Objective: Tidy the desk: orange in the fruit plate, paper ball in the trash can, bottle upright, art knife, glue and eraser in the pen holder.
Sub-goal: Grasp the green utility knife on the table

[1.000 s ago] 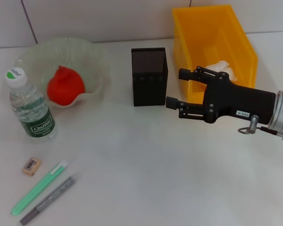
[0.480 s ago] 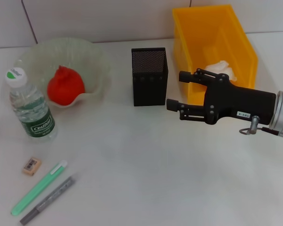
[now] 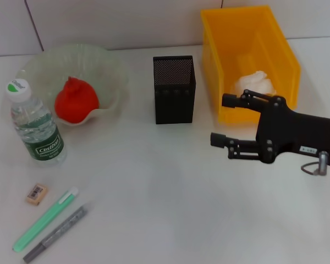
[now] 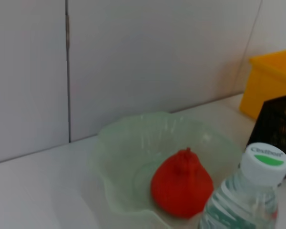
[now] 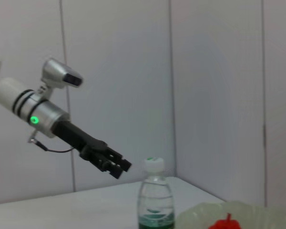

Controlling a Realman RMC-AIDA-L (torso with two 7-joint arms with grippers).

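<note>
Right gripper (image 3: 221, 119) empty at right of frame
Its jaws stand wide apart, just below the yellow trash can (image 3: 280, 52) holding the paper ball (image 3: 254, 82).

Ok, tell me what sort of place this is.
Probably a staged desk set against a tiled wall: a white tabletop holding a mesh pen holder, a yellow trash bin and an eraser.

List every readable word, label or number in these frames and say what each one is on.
"Cestbon": green label of the bottle.
"Cestbon", blurred: the bottle's cap.
Small white sticker on the right hand: too small to read.
Print on the eraser: too small to read.
Nothing legible on the two pens.
</note>
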